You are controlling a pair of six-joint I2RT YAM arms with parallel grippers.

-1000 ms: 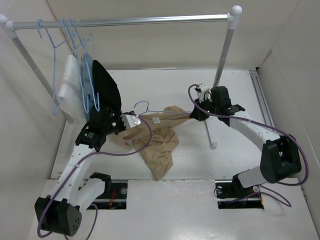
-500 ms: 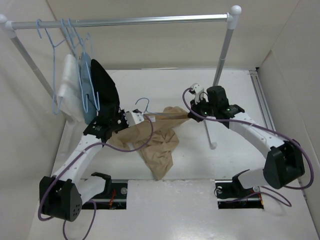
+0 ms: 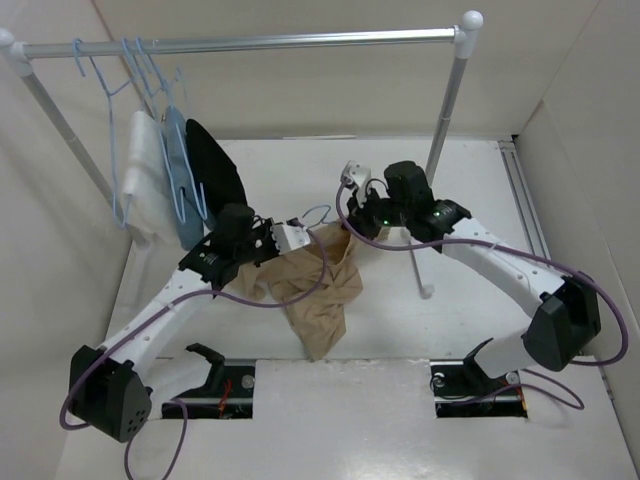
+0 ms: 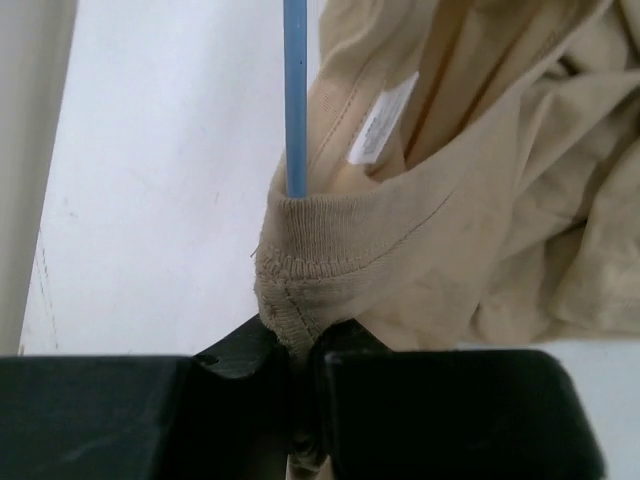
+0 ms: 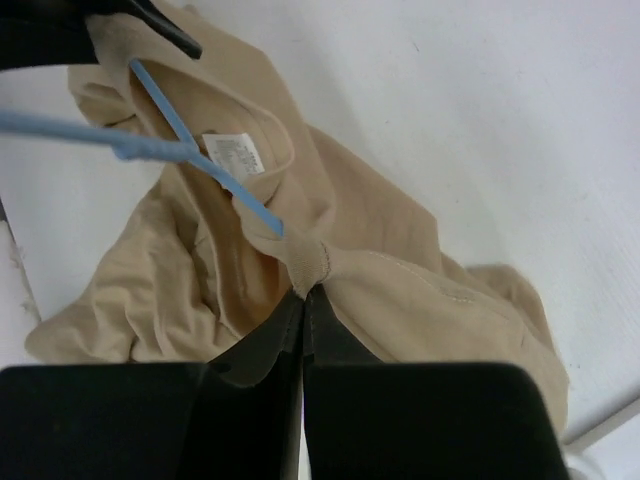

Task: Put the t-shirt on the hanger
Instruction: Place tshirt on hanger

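Tan short-sleeved cotton t-shirt (image 3: 322,292) is held crumpled over the white table (image 3: 400,322), its ribbed neckband clamped by the left tool (image 4: 305,345) and the right tool (image 5: 302,303). A thin light-blue wire hanger (image 4: 295,100) is threaded through the neck. Print on the small white neck label (image 4: 382,130) cannot be read.
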